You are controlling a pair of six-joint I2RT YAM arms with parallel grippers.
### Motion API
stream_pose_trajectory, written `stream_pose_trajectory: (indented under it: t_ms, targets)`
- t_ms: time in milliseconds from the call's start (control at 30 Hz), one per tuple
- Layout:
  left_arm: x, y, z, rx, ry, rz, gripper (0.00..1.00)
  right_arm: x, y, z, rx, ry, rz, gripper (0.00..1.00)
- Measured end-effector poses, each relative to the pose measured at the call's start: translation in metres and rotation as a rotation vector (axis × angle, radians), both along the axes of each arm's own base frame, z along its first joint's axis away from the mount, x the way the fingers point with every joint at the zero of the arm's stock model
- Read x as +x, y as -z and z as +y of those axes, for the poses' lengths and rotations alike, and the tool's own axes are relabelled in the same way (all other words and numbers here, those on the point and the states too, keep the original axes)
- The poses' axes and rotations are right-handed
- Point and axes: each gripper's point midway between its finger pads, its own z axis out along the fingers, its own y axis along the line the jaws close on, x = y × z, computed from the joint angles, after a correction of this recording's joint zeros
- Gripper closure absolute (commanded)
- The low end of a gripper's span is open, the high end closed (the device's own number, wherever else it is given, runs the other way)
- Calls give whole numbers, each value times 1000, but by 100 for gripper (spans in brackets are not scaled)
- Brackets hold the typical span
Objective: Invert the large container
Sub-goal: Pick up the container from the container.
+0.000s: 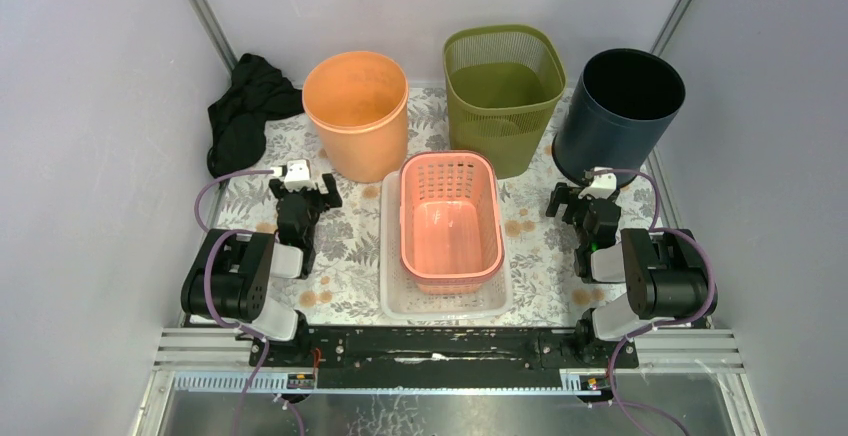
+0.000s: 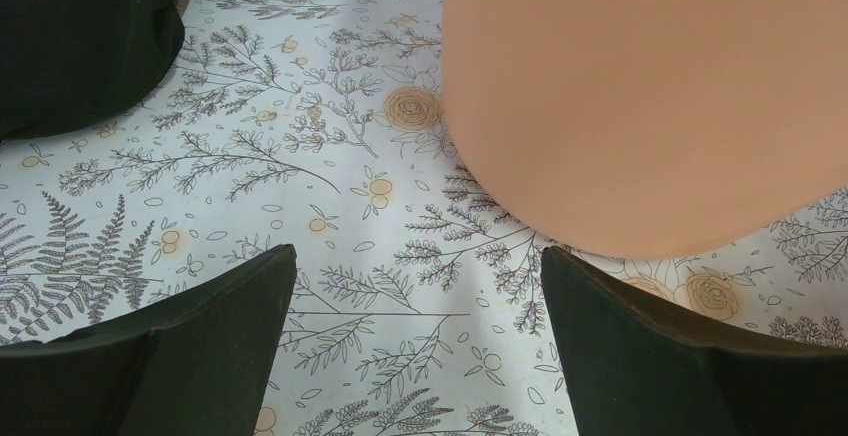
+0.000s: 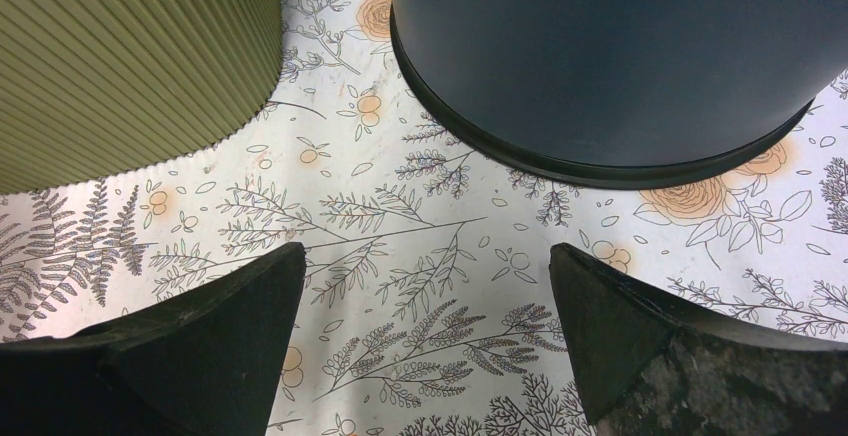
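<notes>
Several containers stand open side up on the flowered table. At the centre lies a wide, shallow clear container (image 1: pixel 445 306) with a pink slotted basket (image 1: pixel 450 221) sitting in it. Behind stand an orange bucket (image 1: pixel 355 116), an olive mesh bin (image 1: pixel 500 106) and a dark navy bin (image 1: pixel 615 121). Which one is the large container I cannot tell. My left gripper (image 1: pixel 303 196) (image 2: pixel 418 256) is open and empty, just short of the orange bucket (image 2: pixel 650 96). My right gripper (image 1: pixel 585 201) (image 3: pixel 427 251) is open and empty in front of the navy bin (image 3: pixel 620 56).
A black cloth (image 1: pixel 245 111) (image 2: pixel 80 26) is bunched at the back left corner. The olive bin (image 3: pixel 120 56) rises to the left of my right gripper. Grey walls close in both sides and the back.
</notes>
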Motion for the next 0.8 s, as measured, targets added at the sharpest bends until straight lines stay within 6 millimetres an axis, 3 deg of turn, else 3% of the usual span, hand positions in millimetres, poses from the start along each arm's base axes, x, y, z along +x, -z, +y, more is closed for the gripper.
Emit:
stream_pose_trajectory:
  t_ms: [567,700,800]
  targets:
    - [0,-1,-3,6,16,0,0,0,-2,-4,0,26,-10,1]
    - [-6,-16,-12,20,24,-30,0,-11,-9,-13,5,86,-47,1]
    - [-9,-32,-18,19,26,-53,0,-20,-33,-13,11,88,-109,1]
